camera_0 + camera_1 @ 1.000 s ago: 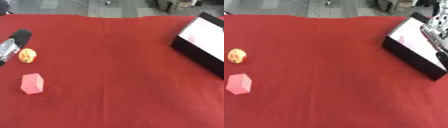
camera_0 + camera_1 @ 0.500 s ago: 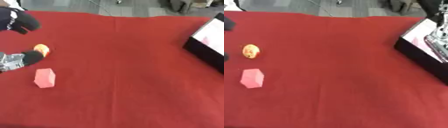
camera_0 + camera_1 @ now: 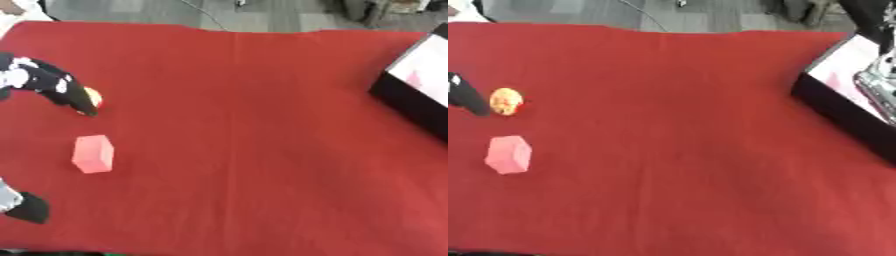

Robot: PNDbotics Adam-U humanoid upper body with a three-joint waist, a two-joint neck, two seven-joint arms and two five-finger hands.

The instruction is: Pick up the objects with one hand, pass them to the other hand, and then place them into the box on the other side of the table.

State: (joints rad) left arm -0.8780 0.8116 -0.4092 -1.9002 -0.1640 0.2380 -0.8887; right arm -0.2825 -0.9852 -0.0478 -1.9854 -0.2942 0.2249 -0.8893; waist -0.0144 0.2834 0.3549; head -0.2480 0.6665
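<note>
A small orange-yellow ball [image 3: 507, 101] lies on the red cloth at the far left. A pink block [image 3: 93, 153] lies just below it, nearer to me. My left hand [image 3: 42, 81] comes in from the left edge, open, with one black finger [image 3: 77, 103] held in the air above the ball, not touching it. A second black fingertip [image 3: 28, 208] shows at the lower left, well apart from the block. The black box with a pale inside [image 3: 840, 76] stands at the right edge. My right hand [image 3: 877, 82] shows only as silver and black parts over the box.
The red cloth [image 3: 254, 125] covers the whole table. Grey floor and cables lie beyond the far edge. The stretch of cloth between the ball and the box holds nothing.
The camera has shifted, so the whole picture moved. My left hand has come down from the upper left, and its finger is now in the air above the ball. Ball and block have stayed put.
</note>
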